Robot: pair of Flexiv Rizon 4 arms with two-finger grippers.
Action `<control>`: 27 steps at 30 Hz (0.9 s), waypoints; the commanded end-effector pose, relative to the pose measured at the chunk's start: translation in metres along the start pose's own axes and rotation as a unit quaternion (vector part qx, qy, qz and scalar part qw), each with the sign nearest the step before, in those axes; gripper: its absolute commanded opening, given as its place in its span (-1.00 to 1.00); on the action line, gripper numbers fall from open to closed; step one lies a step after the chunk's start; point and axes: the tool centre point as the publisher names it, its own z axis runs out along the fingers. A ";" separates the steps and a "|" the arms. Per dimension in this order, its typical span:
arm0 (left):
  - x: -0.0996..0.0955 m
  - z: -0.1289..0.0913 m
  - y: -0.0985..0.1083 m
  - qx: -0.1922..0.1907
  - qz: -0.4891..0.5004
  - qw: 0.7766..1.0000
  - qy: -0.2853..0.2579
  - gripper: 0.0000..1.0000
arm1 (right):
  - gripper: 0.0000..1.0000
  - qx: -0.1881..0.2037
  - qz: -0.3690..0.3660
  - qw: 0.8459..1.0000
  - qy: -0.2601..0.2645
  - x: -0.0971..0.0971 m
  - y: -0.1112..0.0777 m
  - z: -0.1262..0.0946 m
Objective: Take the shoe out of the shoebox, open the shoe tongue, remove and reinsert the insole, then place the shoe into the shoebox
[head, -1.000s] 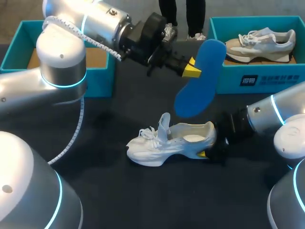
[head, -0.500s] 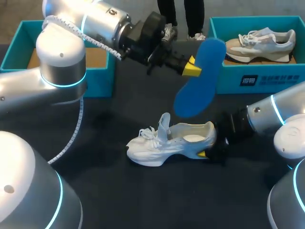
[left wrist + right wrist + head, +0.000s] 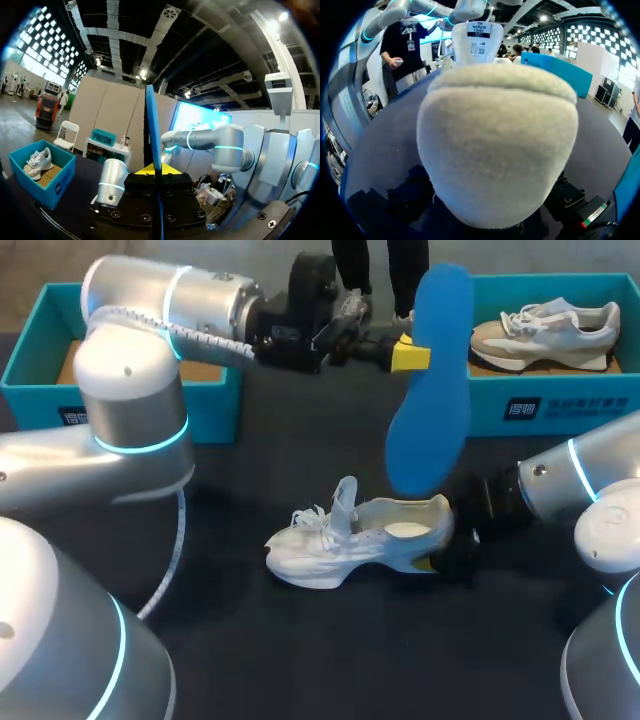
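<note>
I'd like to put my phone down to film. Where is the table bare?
Bare table lies in front of the white shoe, toward the robot, and between the shoe's toe and the left box. It is crowded at the heel, where the right arm sits, and above, where the insole hangs.

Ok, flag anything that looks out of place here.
Only the blue insole: it hangs nearly upright in the left jaws above the white shoe, not inside it. Nothing spilled or damaged.
</note>
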 end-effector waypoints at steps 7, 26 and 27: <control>0.036 -0.007 -0.009 0.108 -0.116 0.987 -0.035 -1.00 | -1.00 0.002 0.000 1.000 0.000 0.000 -0.004 0.007; 0.084 -0.003 -0.007 0.100 -0.178 0.979 0.003 -1.00 | -1.00 0.002 0.000 1.000 0.000 0.000 -0.004 0.007; 0.086 -0.003 -0.006 0.100 -0.181 0.978 0.004 -1.00 | -1.00 0.002 0.000 1.000 0.000 0.000 -0.004 0.007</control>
